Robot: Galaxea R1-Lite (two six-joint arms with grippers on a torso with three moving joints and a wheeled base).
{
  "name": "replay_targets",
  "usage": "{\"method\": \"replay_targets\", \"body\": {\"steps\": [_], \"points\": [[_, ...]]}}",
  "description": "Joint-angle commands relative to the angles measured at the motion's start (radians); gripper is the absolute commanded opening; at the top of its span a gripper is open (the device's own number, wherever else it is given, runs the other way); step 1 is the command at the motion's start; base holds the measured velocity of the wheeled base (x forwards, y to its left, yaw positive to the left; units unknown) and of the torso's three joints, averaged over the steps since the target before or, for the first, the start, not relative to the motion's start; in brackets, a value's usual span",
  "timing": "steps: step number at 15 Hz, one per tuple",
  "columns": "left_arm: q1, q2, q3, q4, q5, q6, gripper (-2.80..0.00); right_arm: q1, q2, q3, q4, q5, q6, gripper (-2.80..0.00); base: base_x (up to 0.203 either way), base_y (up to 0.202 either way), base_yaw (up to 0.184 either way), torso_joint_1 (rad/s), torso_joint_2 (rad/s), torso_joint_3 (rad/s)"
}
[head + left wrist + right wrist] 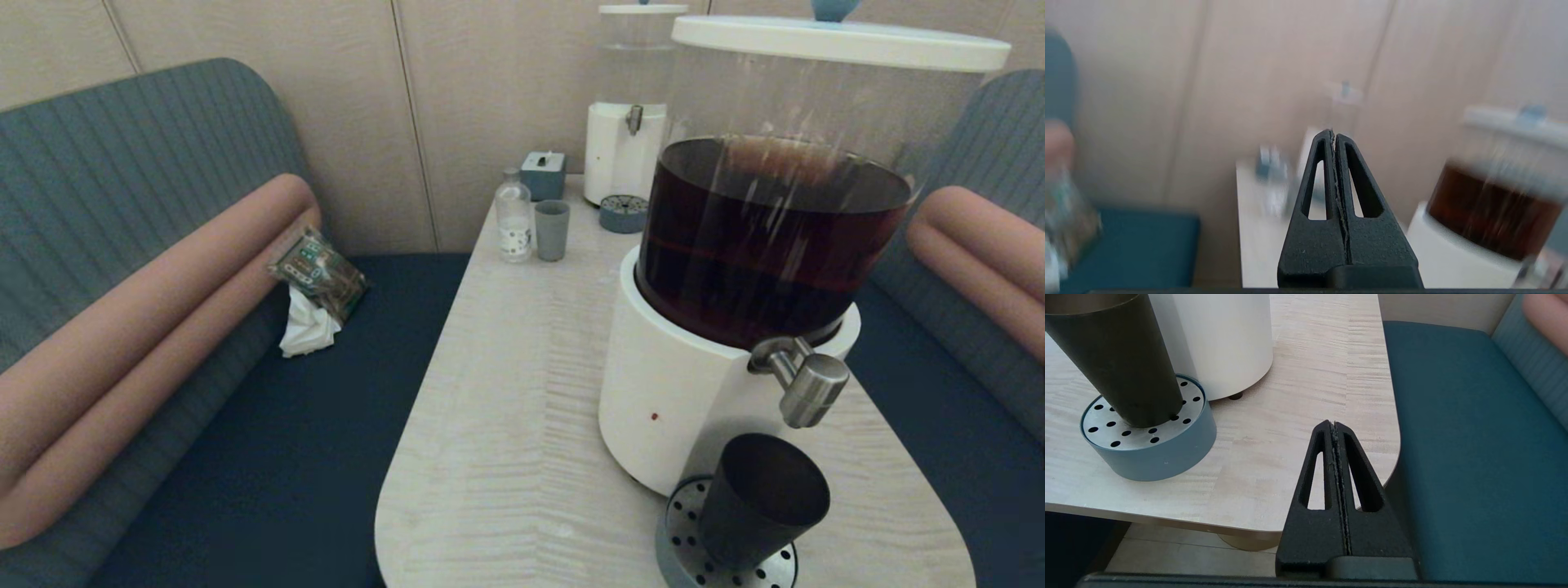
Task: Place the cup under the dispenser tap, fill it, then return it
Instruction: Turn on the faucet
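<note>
The left gripper (1334, 136) hangs in the air left of the table (506, 392), its fingers pressed together on nothing. The black cup (759, 498) stands upright on the perforated drip tray (682, 547), directly below the dispenser tap (804, 384). The right gripper (1334, 426) sits low by the table's near right corner, fingers pressed together, well apart from the cup.

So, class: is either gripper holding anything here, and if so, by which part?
Nothing is held. The left gripper and right gripper are both shut on nothing; the cup stands free on the drip tray.
</note>
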Motion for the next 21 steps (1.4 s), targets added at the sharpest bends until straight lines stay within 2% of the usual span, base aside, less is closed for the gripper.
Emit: {"method": "replay_targets", "body": {"steps": [1, 5, 7, 10, 11, 12, 14, 17, 21], "points": [[0.025, -0.236, 0.012, 0.036, 0.016, -0.006, -2.80, 0.000, -0.003, 0.006, -0.001, 0.000, -0.001, -2.80, 0.000, 0.000, 0.000, 0.000, 0.00, 0.000], [0.116, -0.594, -0.033, 0.295, 0.044, -0.010, -2.80, -0.001, -0.003, 0.007, -0.002, 0.000, -0.001, -2.80, 0.000, 0.000, 0.000, 0.000, 0.00, 0.000], [0.156, -0.659, -0.051, 0.306, 0.042, -0.001, -2.80, -0.001, -0.003, 0.008, -0.004, -0.004, 0.001, -2.80, 0.000, 0.000, 0.000, 0.000, 0.00, 0.000], [0.153, -0.720, -0.075, 0.324, -0.057, 0.021, -2.80, -0.001, -0.003, 0.008, -0.004, -0.005, 0.001, -2.80, 0.000, 0.000, 0.000, 0.000, 0.00, 0.000], [0.152, -0.768, -0.086, 0.367, -0.078, 0.022, -2.80, 0.000, -0.003, 0.008, -0.004, -0.004, 0.001, -2.80, 0.000, 0.000, 0.000, 0.000, 0.00, 0.000], [0.152, -0.832, -0.104, 0.456, -0.096, 0.028, -2.80, 0.000, -0.003, 0.008, -0.005, -0.004, 0.001, -2.80, 0.000, 0.000, 0.000, 0.000, 0.00, 0.000], [0.150, -0.873, -0.134, 0.666, -0.121, 0.089, -2.80, -0.001, -0.003, 0.008, -0.011, -0.009, -0.001, -2.80, 0.000, 0.000, 0.000, 0.000, 0.00, 0.000], [0.150, -0.869, 0.011, 0.870, -0.126, 0.231, -2.80, 0.000, -0.003, 0.008, -0.015, -0.009, -0.001, -2.80, 0.000, 0.000, 0.000, 0.000, 0.00, 0.000], [0.150, -0.868, 0.024, 1.203, -0.038, 0.407, -2.80, -0.001, -0.003, 0.008, -0.016, -0.010, -0.010, -2.80, 0.000, 0.000, 0.000, 0.000, 0.00, 0.000]]}}
